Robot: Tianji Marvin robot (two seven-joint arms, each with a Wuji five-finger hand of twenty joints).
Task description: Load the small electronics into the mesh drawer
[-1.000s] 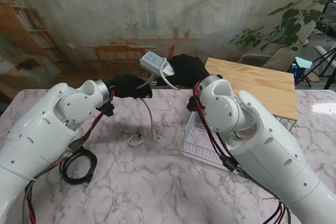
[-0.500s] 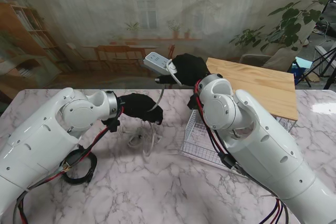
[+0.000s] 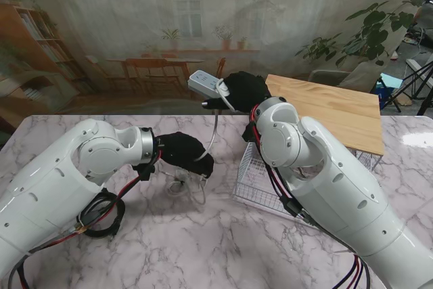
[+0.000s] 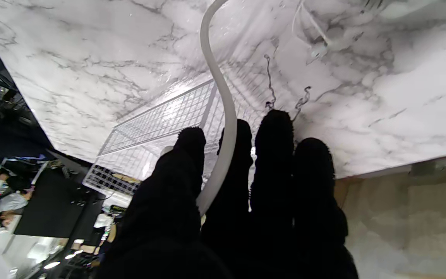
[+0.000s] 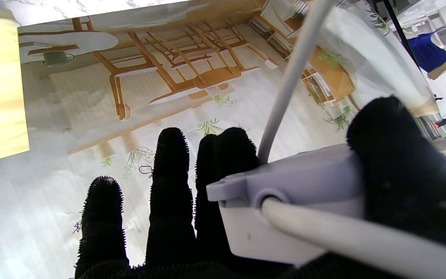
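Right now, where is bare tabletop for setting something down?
Bare marble lies nearer to me, between the black cable coil and the mesh drawer. Crowded: around the left hand, where the white cord bunches beside the drawer.

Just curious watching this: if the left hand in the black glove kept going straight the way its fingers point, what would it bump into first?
Most likely the white wire mesh drawer, which lies just beyond the left hand fingertips. The white cable already runs between its fingers. Depth is hard to judge.

One power strip (image 3: 205, 81) (white), one mesh drawer (image 3: 260, 182), one black cable coil (image 3: 101, 213)
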